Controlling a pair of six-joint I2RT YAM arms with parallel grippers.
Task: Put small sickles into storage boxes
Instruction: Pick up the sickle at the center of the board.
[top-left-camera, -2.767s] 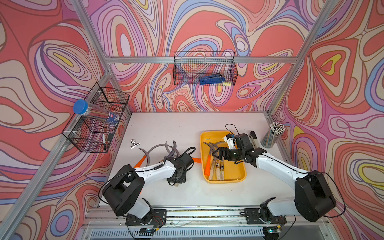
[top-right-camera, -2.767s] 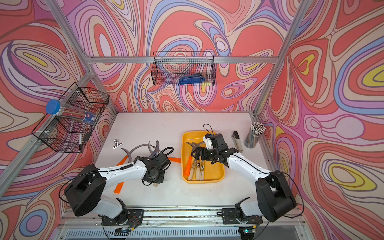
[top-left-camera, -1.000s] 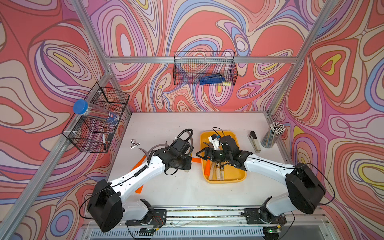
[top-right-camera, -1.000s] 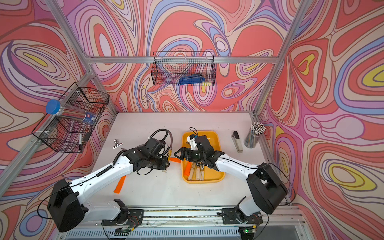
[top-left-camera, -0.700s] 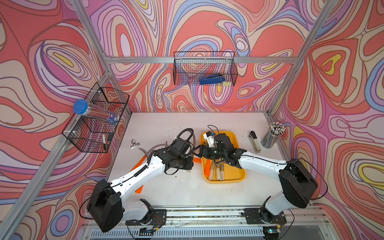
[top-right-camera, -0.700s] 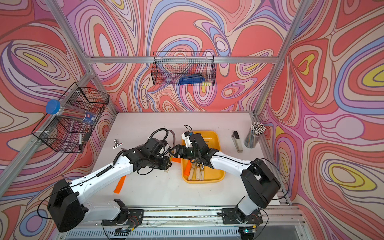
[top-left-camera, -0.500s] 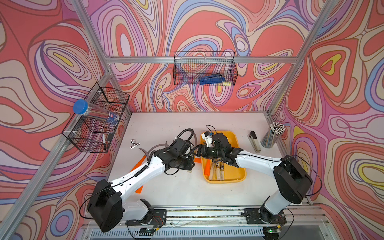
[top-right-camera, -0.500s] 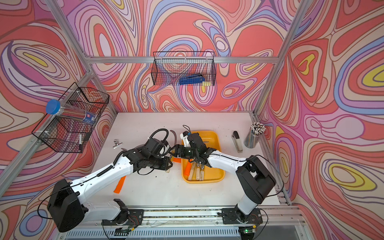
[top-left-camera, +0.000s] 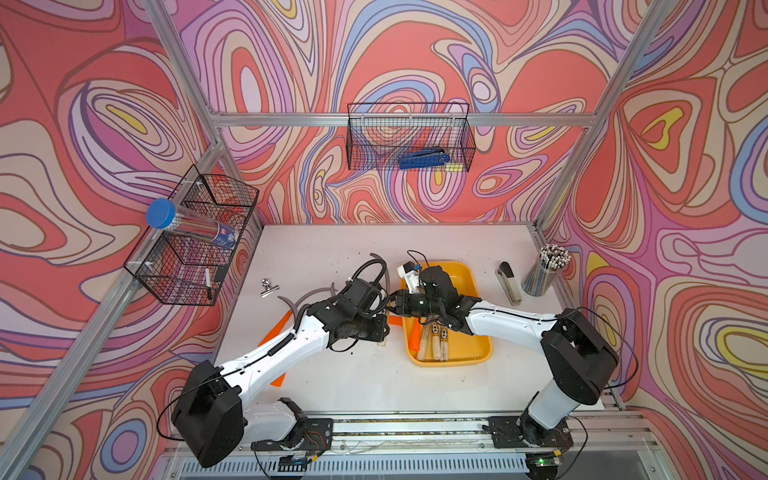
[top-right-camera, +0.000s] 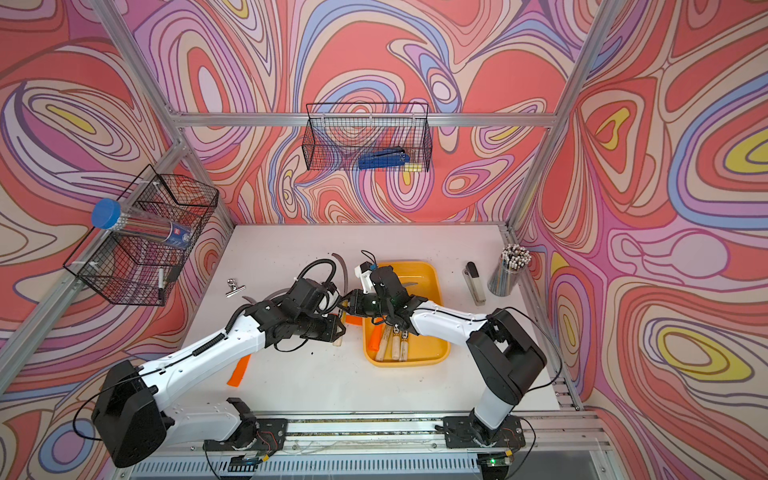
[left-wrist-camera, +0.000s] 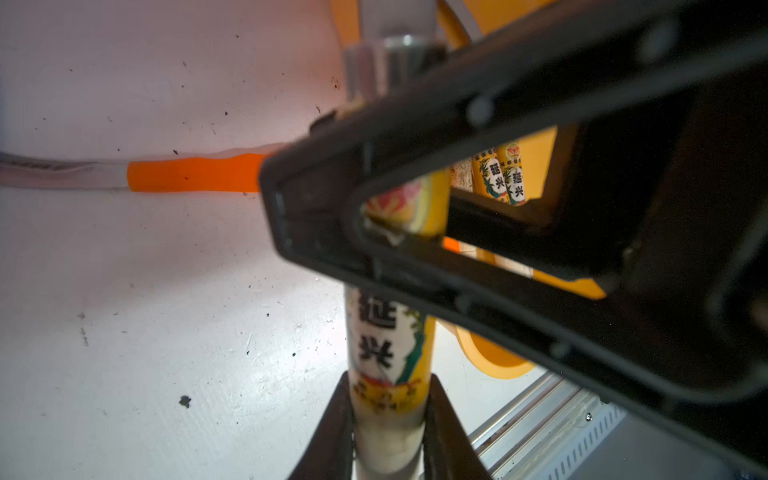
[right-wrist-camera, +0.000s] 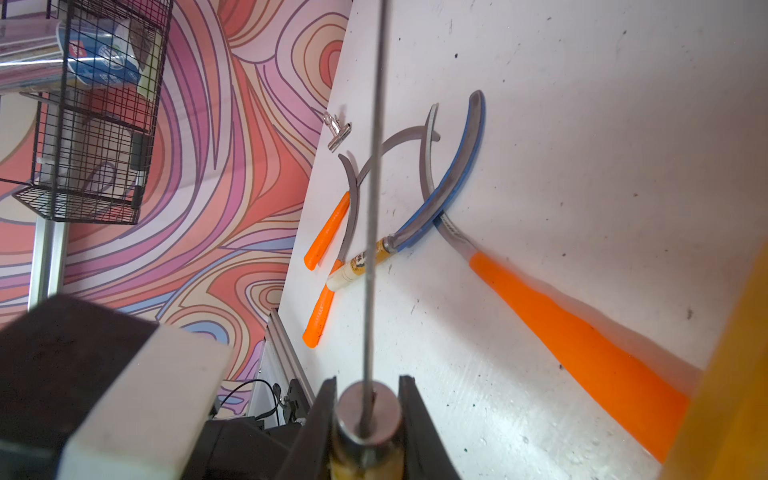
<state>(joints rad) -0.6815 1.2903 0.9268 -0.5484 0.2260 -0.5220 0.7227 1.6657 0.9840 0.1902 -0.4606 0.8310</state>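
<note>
Two pincers held one wood-handled sickle. The left pincer was clamped on the butt of the handle, and the right pincer was clamped on the metal collar farther along. The sickle's long axis ran from grip to grip, alongside the yellow tray. The tray lay just beside both pincers, on the right arm's side, so the right arm was judged nearer for placement. An orange-handled sickle lay right under the pincers; others lay beyond the left pincer and in the tray.
</note>
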